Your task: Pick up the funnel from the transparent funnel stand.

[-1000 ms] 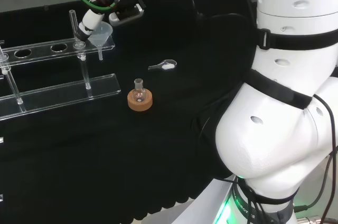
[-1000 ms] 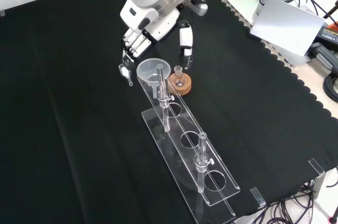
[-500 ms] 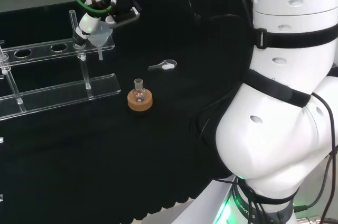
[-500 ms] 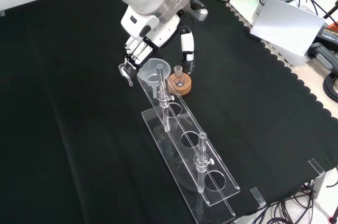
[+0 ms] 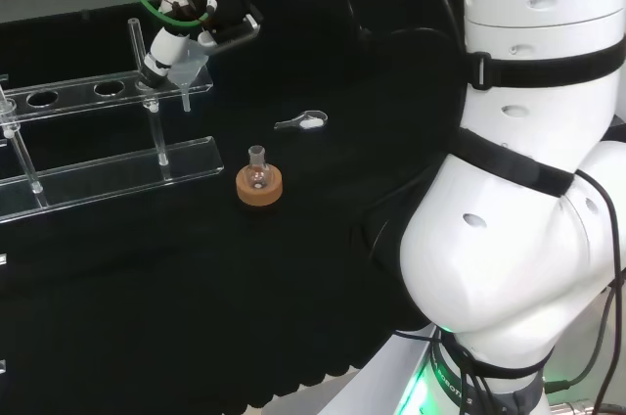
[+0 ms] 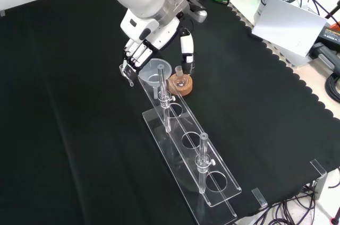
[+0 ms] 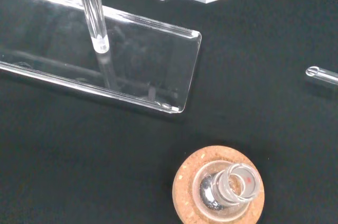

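Black cloth; funnel [image 6: 155, 71] in stand [image 6: 212, 183], between released fingers [image 6: 136, 54] and thumb.

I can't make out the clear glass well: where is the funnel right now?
In the front view, the funnel sits in the end hole of the transparent stand nearest the hand, just left of the cork ring.

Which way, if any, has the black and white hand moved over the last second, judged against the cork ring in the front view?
The hand has barely moved against the cork ring, staying by the clear funnel.
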`<control>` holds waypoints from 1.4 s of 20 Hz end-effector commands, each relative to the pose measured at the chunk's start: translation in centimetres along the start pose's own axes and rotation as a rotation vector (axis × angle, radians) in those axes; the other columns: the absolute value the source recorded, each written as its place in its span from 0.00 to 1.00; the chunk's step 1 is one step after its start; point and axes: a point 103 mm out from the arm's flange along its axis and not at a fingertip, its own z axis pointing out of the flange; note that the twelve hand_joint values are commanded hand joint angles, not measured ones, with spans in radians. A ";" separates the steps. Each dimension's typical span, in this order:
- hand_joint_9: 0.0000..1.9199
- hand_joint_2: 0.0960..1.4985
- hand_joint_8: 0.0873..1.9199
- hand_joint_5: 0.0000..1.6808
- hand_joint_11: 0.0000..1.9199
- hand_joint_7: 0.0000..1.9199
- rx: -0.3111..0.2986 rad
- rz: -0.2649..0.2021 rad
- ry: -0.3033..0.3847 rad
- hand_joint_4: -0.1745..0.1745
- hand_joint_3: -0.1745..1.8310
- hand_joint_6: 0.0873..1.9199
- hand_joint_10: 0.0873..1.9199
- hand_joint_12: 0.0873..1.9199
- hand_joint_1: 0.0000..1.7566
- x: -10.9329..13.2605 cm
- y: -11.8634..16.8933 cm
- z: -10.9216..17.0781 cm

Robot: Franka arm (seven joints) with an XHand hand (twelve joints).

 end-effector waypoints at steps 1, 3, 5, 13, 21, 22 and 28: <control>0.00 0.46 0.00 0.00 0.04 0.00 -0.034 -0.017 -0.034 0.55 0.10 0.00 0.29 0.82 0.27 0.2 0.2 -0.1; 0.00 0.46 0.00 0.00 0.04 0.00 -0.031 -0.016 -0.037 0.55 0.10 0.00 0.30 0.82 0.27 0.2 0.4 0.0; 0.00 0.46 0.00 0.00 0.05 0.00 -0.033 -0.016 -0.039 0.55 0.10 0.00 0.30 0.82 0.28 0.1 0.6 0.0; 0.00 0.47 0.00 0.01 0.05 0.02 -0.023 -0.015 -0.059 0.55 0.10 0.00 0.36 0.82 0.29 -0.1 1.4 0.4; 0.00 0.47 0.00 0.02 0.05 0.03 -0.007 -0.015 -0.056 0.54 0.10 0.00 0.37 0.82 0.30 -0.5 2.0 1.0; 0.00 0.47 0.00 0.02 0.05 0.03 -0.007 -0.019 -0.057 0.54 0.10 0.00 0.37 0.82 0.30 -0.6 1.9 1.0; 0.00 0.48 0.00 0.02 0.05 0.03 0.013 -0.012 -0.088 0.54 0.10 0.00 0.39 0.82 0.30 -0.5 2.3 1.0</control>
